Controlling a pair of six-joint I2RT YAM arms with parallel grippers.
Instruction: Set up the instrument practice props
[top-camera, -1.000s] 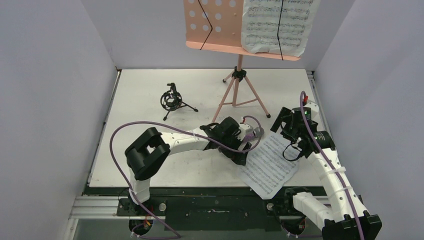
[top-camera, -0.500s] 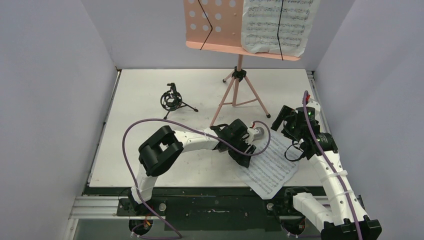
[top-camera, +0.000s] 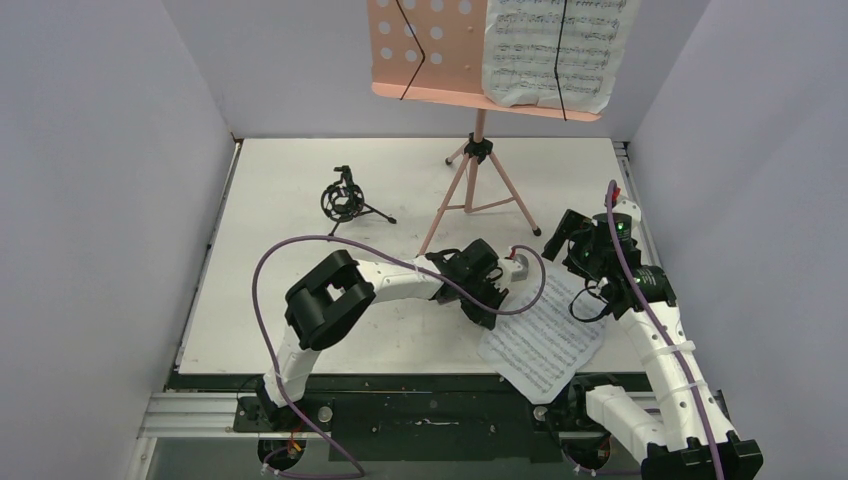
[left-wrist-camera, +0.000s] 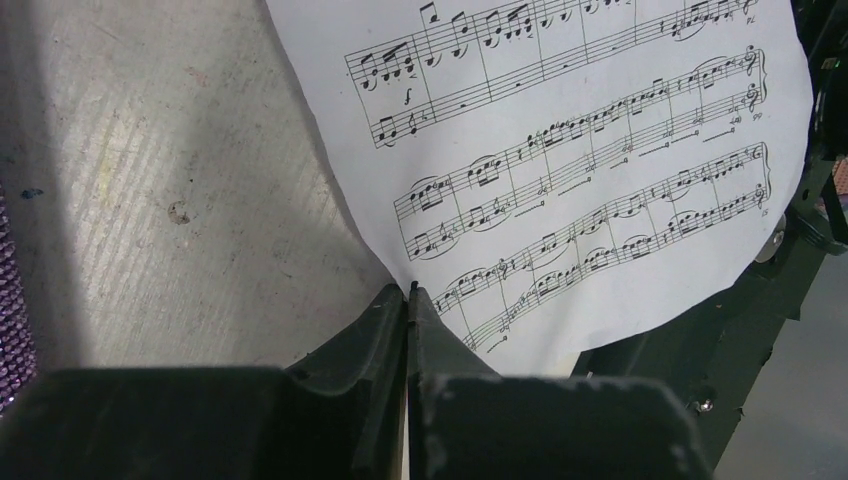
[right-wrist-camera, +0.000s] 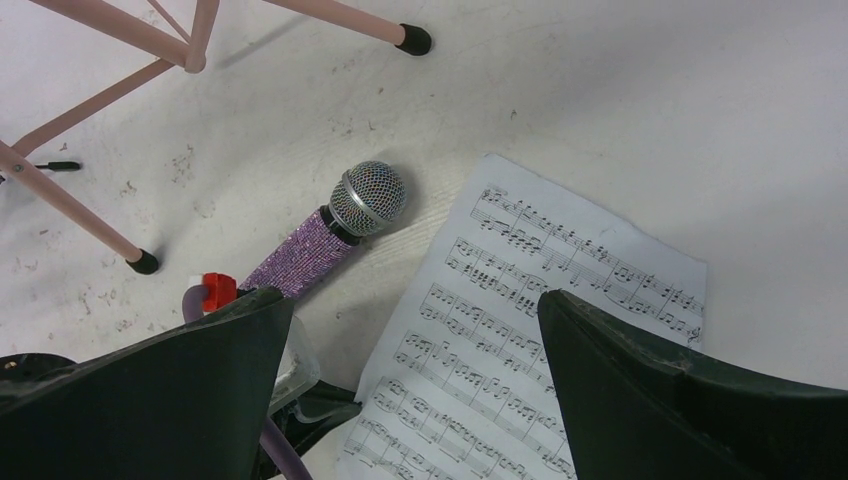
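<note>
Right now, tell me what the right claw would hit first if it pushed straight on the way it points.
Most likely the loose sheet-music page lying on the table: it sits between the fingers of the open right claw. The microphone lies off to the side, seemingly clear, though depth is unclear.

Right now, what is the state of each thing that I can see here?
Music stand: upright on its three legs.
Page on stand: propped up behind a black wire.
Page on table: lying flat.
Microphone: lying on its side.
Small tripod: standing, mount empty.
Left pincer: shut at the table page's edge.
Right pincer: open, holding nothing.
</note>
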